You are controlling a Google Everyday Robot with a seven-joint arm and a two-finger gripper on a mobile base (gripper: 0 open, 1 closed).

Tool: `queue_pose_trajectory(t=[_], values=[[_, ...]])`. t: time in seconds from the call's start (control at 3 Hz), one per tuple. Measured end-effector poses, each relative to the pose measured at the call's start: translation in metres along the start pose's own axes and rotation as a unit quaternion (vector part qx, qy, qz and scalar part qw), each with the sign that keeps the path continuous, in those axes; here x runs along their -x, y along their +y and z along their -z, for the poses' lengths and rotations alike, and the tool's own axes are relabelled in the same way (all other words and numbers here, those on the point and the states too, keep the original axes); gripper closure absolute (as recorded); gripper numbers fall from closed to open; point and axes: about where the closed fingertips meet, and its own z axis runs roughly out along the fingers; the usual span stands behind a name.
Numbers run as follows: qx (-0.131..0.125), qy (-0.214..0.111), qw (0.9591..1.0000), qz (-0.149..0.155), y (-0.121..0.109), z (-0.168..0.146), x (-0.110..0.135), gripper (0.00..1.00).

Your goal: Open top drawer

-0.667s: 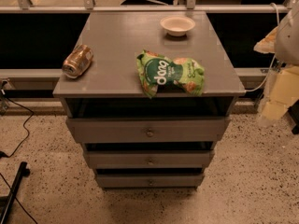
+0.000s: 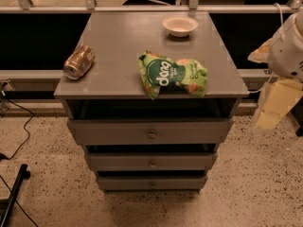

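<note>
The top drawer (image 2: 113, 132) is the widest grey front, just under the tabletop, with a small round metal knob (image 2: 152, 135) at its centre. A dark gap shows above it. Two narrower grey drawer fronts (image 2: 152, 161) sit below it. My gripper (image 2: 276, 105) hangs at the right edge of the view, beside the cabinet's right side and higher than the tabletop. It is apart from the drawer and well to the right of the knob. The white arm (image 2: 289, 51) rises above it.
On the grey cabinet top (image 2: 118, 41) lie a green chip bag (image 2: 173, 74) near the front, a tipped drink can (image 2: 79, 62) at the left and a white bowl (image 2: 180, 25) at the back. Black cables (image 2: 19, 136) run on the speckled floor at the left.
</note>
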Motion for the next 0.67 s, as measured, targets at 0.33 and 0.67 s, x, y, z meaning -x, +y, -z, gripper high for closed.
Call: queue_pose_trajectory(t=[0.33, 0.67], values=[[0.01, -0.031, 0.9994, 0.01, 0.024, -0.041, 0.003, 0.0], [0.017, -0.081, 0.9963, 0.026, 0.052, -0.095, 0.003, 0.0]])
